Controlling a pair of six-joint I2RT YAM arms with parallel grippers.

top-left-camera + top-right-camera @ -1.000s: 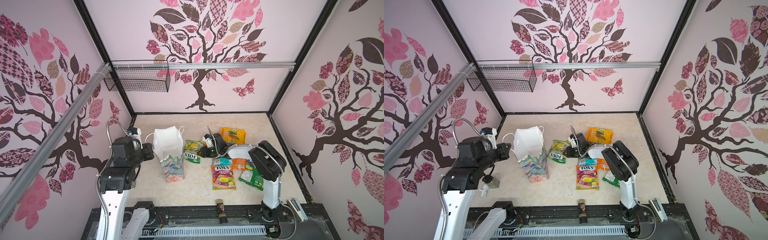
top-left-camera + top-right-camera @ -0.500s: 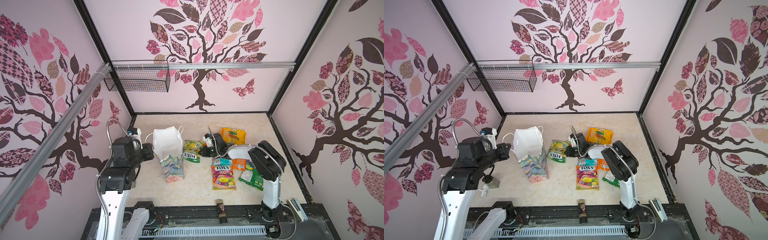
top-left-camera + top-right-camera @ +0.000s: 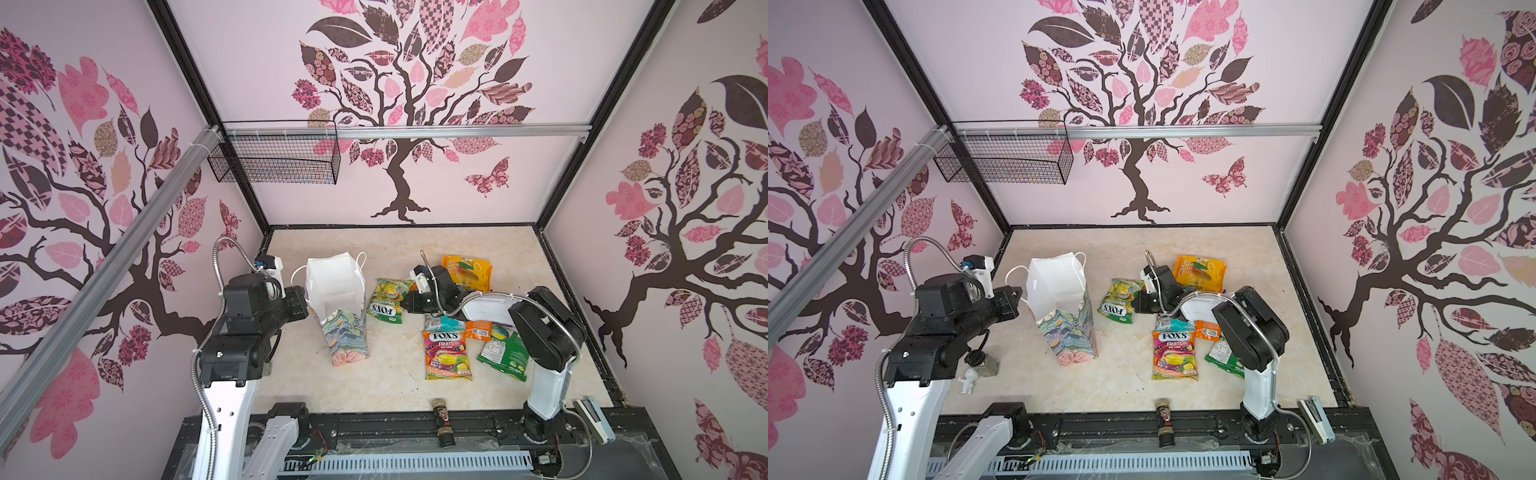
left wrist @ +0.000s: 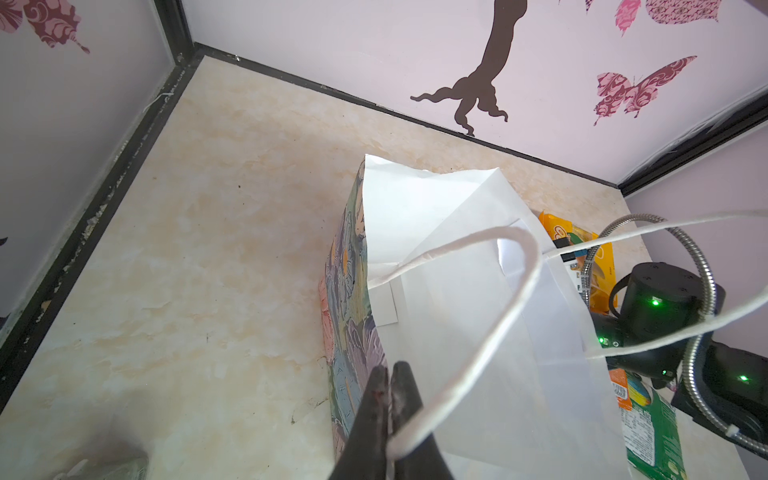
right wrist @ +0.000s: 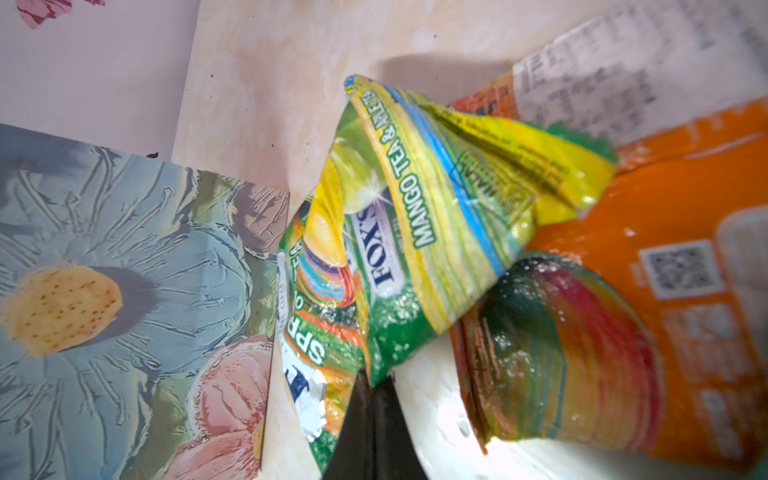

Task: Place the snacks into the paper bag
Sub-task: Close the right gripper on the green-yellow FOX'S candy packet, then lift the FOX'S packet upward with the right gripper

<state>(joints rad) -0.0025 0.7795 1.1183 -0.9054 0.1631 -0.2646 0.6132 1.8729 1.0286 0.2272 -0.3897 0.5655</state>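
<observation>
The paper bag stands upright at left centre, mouth open and white inside. My left gripper is shut on its near rim, where a white cord handle loops away. A green and yellow FOX'S snack packet lies just right of the bag. My right gripper is shut on that packet's edge. Other snacks lie on the table: an orange packet, a pink FOX'S FRUITS packet and a green packet.
A small dark bottle stands at the table's front edge. A black wire basket hangs on the back-left wall. In a top view a small jar and a white figurine sit under the left arm. Walls enclose three sides.
My right gripper's jaws have closed onto the edge of the green FOX'S packet. My right arm has shifted slightly to the right; my left arm and the bag stay where they were.
</observation>
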